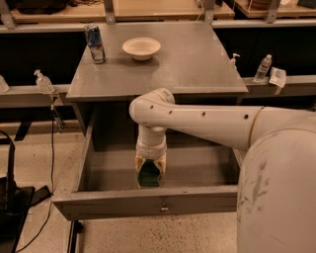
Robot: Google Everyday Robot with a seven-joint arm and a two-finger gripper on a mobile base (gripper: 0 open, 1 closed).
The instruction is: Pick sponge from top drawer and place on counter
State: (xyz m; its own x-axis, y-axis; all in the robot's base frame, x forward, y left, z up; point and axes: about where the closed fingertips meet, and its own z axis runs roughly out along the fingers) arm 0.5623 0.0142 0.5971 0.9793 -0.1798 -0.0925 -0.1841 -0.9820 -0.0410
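Note:
The top drawer (148,203) is pulled open below the counter (197,64); its grey front panel has a small knob at the centre. The sponge (148,177), dark green, lies on the drawer floor near the front. My gripper (149,169) reaches down into the drawer from the white arm, and its two cream fingers (140,163) are closed in against the sponge's sides. The lower edge of the sponge shows just above the drawer front.
A cream round bowl (141,48) and a blue drink can (95,43) stand at the back left of the counter. Small bottles (262,68) stand on side shelves. Light wooden benches (148,9) run behind. A dark object (12,207) sits on the floor at left.

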